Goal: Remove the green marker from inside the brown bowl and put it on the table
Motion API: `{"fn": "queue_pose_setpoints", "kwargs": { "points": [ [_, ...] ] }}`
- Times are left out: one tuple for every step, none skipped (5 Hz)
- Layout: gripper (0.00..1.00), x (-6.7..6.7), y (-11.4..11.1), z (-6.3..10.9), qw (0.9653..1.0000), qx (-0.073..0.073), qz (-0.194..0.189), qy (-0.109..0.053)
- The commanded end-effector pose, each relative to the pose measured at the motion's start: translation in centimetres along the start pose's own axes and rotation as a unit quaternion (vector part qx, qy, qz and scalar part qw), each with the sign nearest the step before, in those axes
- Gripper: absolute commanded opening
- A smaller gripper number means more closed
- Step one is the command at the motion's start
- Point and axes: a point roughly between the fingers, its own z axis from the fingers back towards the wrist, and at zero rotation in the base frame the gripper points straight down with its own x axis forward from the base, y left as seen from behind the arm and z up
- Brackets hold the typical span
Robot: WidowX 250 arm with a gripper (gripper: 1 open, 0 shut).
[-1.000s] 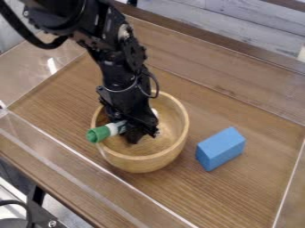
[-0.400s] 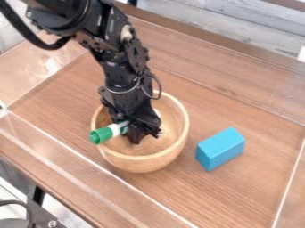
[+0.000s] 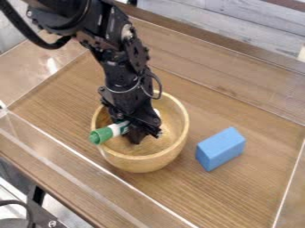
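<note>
The brown bowl (image 3: 158, 153) sits at the middle of the table (image 3: 226, 85). My gripper (image 3: 141, 128) reaches down into the bowl and is shut on the green marker (image 3: 109, 134). The marker lies nearly level, its green cap sticking out past the bowl's left rim. The rest of its white barrel is hidden by the black fingers. The black arm comes in from the upper left and covers the bowl's back rim.
A blue rectangular block (image 3: 220, 147) lies on the table just right of the bowl. Low clear acrylic walls (image 3: 48, 150) run along the table's edges, with the near wall close in front of the bowl.
The marker's green cap sits at about the same height over the bowl's left rim as a second ago. The gripper has stayed shut on it.
</note>
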Motion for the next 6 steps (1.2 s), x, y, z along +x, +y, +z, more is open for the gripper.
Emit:
{"fn": "queue_pose_setpoints", "kwargs": {
  "points": [
    [1.00,-0.4,-0.6,-0.3,0.9996,-0.014,0.012,0.022],
    [1.00,-0.2,-0.8,0.0,0.9994,-0.018,0.018,0.023],
    [1.00,-0.1,-0.9,0.1,0.9995,-0.017,0.020,0.021],
    [0.00,0.0,-0.9,0.1,0.9995,-0.015,0.020,0.020],
    [0.00,0.2,-0.9,0.5,0.9994,-0.014,0.022,0.021],
    [0.00,0.4,-0.9,0.8,0.9994,-0.012,0.024,0.022]
  ]
}}
